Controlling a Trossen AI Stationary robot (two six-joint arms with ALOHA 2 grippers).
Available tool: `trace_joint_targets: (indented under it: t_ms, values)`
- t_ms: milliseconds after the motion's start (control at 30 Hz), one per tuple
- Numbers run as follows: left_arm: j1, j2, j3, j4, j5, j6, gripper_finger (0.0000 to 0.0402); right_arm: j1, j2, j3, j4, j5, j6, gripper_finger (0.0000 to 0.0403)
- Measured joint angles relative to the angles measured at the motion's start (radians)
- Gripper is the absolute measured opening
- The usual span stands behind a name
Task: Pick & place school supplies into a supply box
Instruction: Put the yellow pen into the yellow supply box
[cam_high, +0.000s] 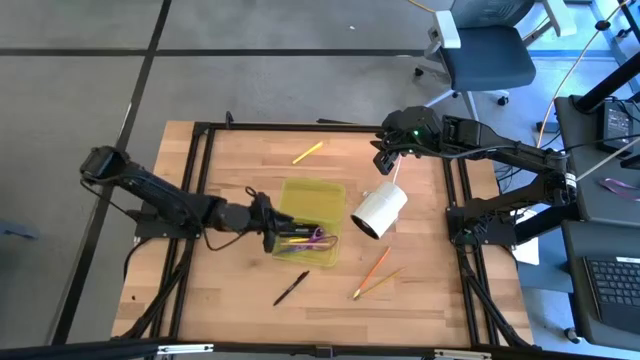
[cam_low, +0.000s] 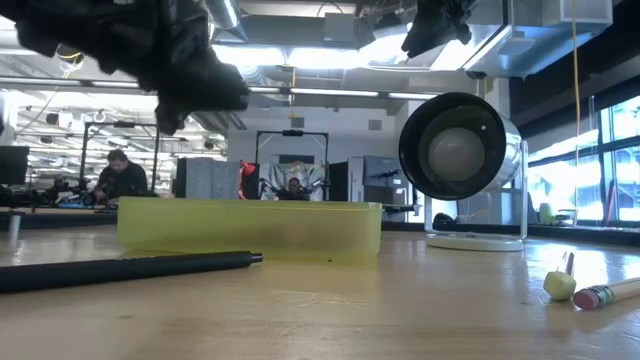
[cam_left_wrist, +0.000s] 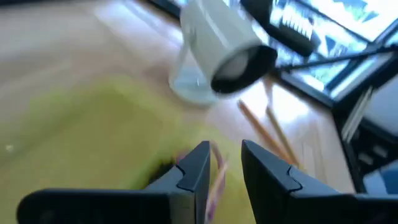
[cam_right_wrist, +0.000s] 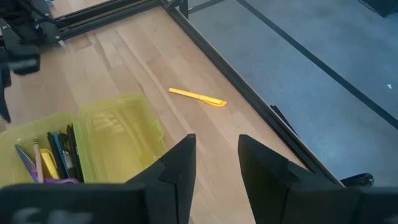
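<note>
Over the near end of the supply box (cam_high: 312, 208), the left gripper (cam_high: 275, 237) is hovering, fingers parted and grasping nothing; pens and purple scissors (cam_high: 317, 237) are lying inside; the right gripper (cam_high: 384, 158) is waiting near the yellow marker (cam_high: 308, 152), fingers parted and grasping nothing; a black pen (cam_high: 291, 288) and two pencils (cam_high: 372, 274) are lying on the table (cam_high: 230, 160).

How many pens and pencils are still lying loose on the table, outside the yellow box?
4: a yellow pen behind the box, a black pen in front of it, and an orange pencil with a yellow pencil alongside. Others may be hidden.
</note>
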Motion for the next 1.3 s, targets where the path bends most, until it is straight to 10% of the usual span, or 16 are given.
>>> trace_joint_targets:
  t_ms: [467,700,1300]
  values:
    - [0.121,-0.103,0.0,-0.017,0.103,0.135,0.0155,-0.004,0.005,0.0,-0.013,-0.002,-0.074,0.0124]
    - [0.134,-0.101,0.0,-0.022,-0.082,0.074,0.0212,-0.022,0.038,0.0,0.083,-0.023,-0.178,0.0124]
    - [0.258,-0.102,0.0,-0.017,0.025,0.077,0.0212,-0.024,0.161,0.0,0.15,-0.106,-0.259,0.018]
